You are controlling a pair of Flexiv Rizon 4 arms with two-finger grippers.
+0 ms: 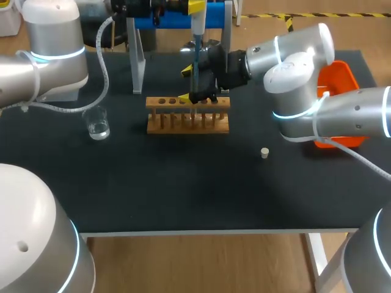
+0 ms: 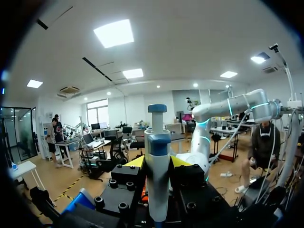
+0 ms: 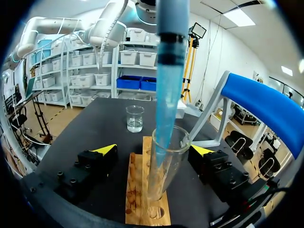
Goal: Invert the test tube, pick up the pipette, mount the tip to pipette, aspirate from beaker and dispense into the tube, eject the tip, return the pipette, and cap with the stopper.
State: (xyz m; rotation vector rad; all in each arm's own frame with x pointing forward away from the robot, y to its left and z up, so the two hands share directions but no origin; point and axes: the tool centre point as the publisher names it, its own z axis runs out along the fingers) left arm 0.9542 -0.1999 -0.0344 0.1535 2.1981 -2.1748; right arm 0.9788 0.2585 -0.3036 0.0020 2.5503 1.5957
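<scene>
Item: glass test tube [image 3: 159, 183], upright in wooden rack [image 3: 135, 190] on counter. Light, thin-walled, slippery, likely fragile; best gripped gently at mid-body. Right gripper [image 3: 154, 148] straddles it, released. Left gripper [image 2: 157, 161] clenched on pipette [image 2: 157, 142], whose end sits inside the test tube.

The rack [image 3: 135, 190] is bare wood, the test tube [image 3: 175, 156] clear glass.

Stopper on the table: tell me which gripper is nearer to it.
Right. The right gripper is at the wooden rack, a short way from the stopper. The left gripper holds the pipette high above the rack, farther off.
</scene>
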